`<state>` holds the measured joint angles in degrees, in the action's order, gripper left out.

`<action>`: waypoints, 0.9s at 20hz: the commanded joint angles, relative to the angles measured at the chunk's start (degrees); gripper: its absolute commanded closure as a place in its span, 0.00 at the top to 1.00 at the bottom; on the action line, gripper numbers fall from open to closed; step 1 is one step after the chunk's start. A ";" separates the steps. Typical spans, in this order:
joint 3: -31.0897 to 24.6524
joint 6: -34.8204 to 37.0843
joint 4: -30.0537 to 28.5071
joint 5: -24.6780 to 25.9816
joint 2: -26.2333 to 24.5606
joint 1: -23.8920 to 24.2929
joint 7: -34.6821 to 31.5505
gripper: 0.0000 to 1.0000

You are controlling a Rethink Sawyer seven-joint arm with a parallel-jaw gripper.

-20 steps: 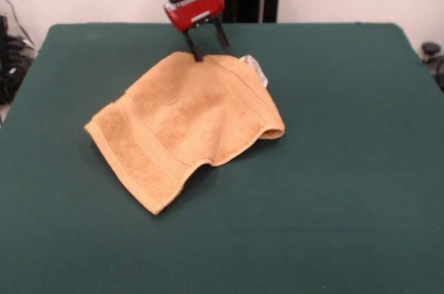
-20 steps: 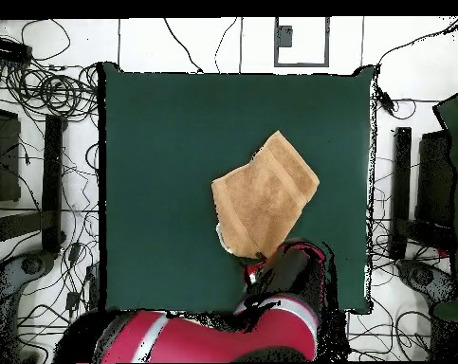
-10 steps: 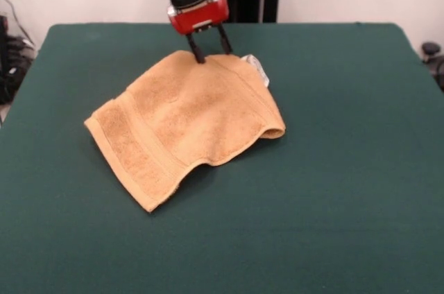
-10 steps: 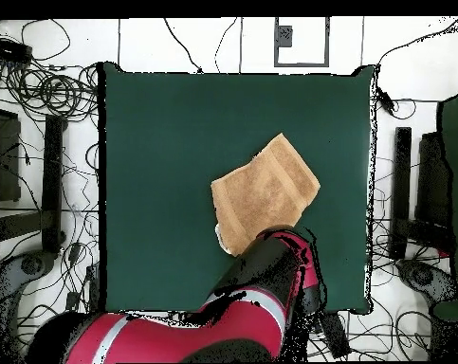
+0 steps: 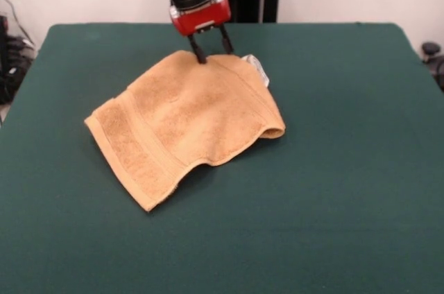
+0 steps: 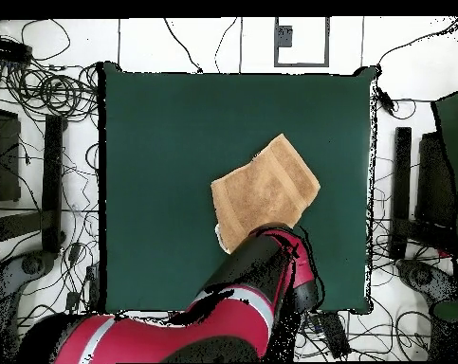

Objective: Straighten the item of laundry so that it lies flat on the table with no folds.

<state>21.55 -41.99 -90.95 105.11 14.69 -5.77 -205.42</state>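
A: What does the front view show?

B: One small golden-tan terry towel [image 5: 187, 127] lies on the dark green felt worktop [image 5: 333, 190], somewhat toward the worktop's far edge and well clear of every corner. It is not flat: its right side is doubled over into a rounded fold, and a small white tag [image 5: 255, 68] shows at its far corner.

A: And the claw?

B: One red-and-black claw [image 5: 211, 54] stands over the towel's far edge. Its two dark fingers [image 5: 197, 51] are spread apart, with the left tip touching or pressing the cloth and the right just beside the edge. It appears to hold nothing yet. In the overhead view the arm hides it.

A: Which step is in hand?

B: Judged from this, turning the towel with an open finger pressed on the far edge. The next move calls for keeping the claw open and dragging the cloth further round, then drawing it outward so the folded side opens.

A: The count?

B: One towel, one tag, one claw, one worktop.
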 commanded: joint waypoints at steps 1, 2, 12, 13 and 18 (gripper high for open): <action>-6.16 -7.22 2.91 1.56 -2.78 -2.55 -23.68 1.00; -7.11 -8.24 2.04 0.94 -2.34 -2.19 -24.36 1.00; -8.76 -12.10 -1.54 -1.70 0.11 -4.56 -29.76 1.00; -8.68 -12.46 -1.46 -1.62 0.07 -4.69 -29.99 1.00; -7.84 -14.58 -0.89 -0.82 -0.24 -4.93 -31.21 1.00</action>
<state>21.51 -50.46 -90.80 105.81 14.58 -8.45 -214.58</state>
